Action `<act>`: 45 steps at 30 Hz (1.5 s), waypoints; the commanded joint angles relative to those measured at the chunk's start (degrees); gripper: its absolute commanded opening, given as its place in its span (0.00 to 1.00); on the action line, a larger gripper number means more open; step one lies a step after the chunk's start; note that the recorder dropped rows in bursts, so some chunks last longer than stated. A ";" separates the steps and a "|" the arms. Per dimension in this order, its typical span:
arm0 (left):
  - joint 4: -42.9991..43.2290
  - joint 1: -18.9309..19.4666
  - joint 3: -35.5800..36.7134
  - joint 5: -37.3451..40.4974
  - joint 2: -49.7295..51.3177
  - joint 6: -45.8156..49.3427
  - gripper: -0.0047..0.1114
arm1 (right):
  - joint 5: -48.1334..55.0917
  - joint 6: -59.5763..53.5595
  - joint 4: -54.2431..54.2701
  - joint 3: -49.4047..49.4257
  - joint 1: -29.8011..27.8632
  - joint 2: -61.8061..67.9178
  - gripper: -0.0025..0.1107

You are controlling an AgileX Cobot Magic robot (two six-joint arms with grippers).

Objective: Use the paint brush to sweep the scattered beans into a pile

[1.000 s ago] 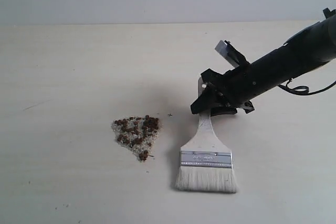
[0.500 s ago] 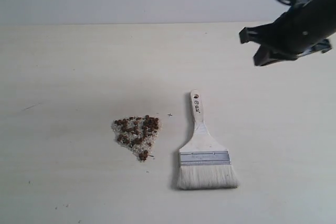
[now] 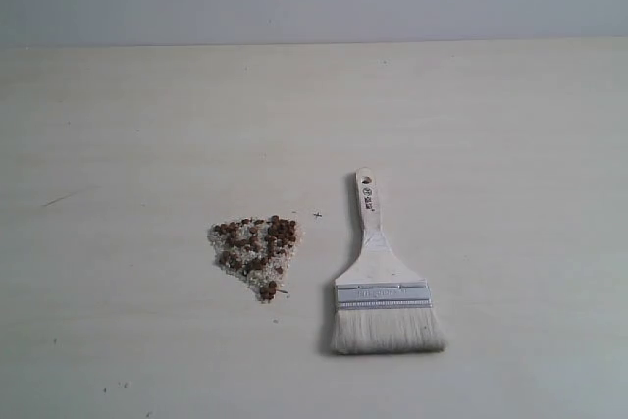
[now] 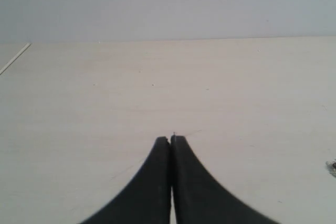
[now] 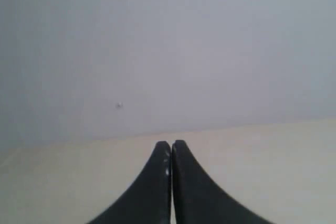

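1. Beans [image 3: 255, 257]: gathered in one tight pile on the table [image 3: 491, 125]. Sweeping is judged essentially done.
2. Brush [image 3: 383, 287]: lies flat just beside the pile, held by neither end effector.
3. Left end effector [image 4: 171, 140] and right end effector [image 5: 171, 144]: both pressed together, empty, well apart from pile and brush.
4. Outstanding: at most a few stray specks.

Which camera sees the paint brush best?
The exterior view: the whole paint brush lies on the table, handle to bristles. The wrist views miss it; they show the left gripper and right gripper.
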 commanded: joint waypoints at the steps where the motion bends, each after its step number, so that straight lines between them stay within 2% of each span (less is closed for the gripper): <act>1: -0.24 -0.12 0.00 -0.20 -0.23 0.14 0.04 | 0.31 0.06 -0.42 0.26 -0.15 -10.24 0.02; 19: -0.24 -0.12 0.00 0.06 -0.37 0.14 0.04 | 0.24 0.06 2.19 -1.96 -0.05 -10.97 0.02; 24: -0.24 -0.12 0.00 0.06 -0.37 0.14 0.04 | -1.82 -7.95 -5.89 -1.28 -0.05 -10.97 0.02; 30: -0.24 -0.12 0.00 0.06 -0.37 0.14 0.04 | -14.14 -9.40 -16.86 12.25 -0.05 -10.62 0.02; 34: -0.24 -0.12 0.00 0.06 -0.37 0.14 0.04 | -19.60 -9.26 -18.65 23.73 -0.05 -11.24 0.02; 38: -0.24 -0.12 0.00 0.06 -0.37 0.14 0.04 | -31.39 -8.97 -18.43 34.13 -0.05 -11.24 0.02; 42: -0.24 -0.12 0.00 0.06 -0.37 0.14 0.04 | -32.32 -8.97 -18.31 40.45 -0.05 -11.24 0.02; 45: -0.24 -0.12 0.00 0.16 -0.39 0.14 0.04 | -30.43 -8.40 -17.52 40.75 -0.05 -11.24 0.02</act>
